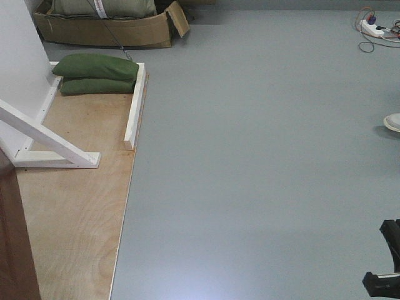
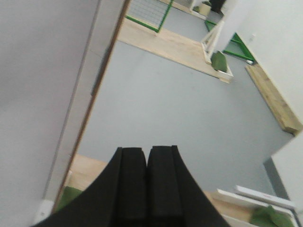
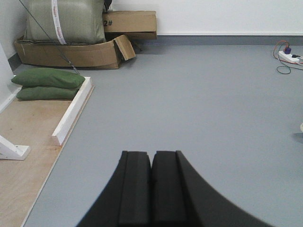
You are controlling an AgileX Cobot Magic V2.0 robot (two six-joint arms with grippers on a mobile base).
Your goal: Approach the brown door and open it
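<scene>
Only a reddish-brown sliver of the brown door (image 1: pixel 11 250) shows, at the bottom left corner of the front view; its handle and lock are out of view. In the left wrist view my left gripper (image 2: pixel 147 150) is shut with nothing between its black pads, pointing over grey floor beside a pale panel with a thin brown edge (image 2: pixel 102 71). My right gripper (image 3: pixel 152 154) is also shut and empty, facing open grey floor. A black part of the right arm (image 1: pixel 387 265) shows at the bottom right of the front view.
A plywood board (image 1: pixel 75 206) lies on the left with white frame braces (image 1: pixel 50 140), a white rail (image 1: pixel 135 103) and green sandbags (image 1: pixel 97 74). Cardboard boxes (image 1: pixel 106 28) stand at the back left. A power strip with cables (image 1: pixel 375 28) and the toe of a white shoe (image 1: pixel 394 122) are on the right.
</scene>
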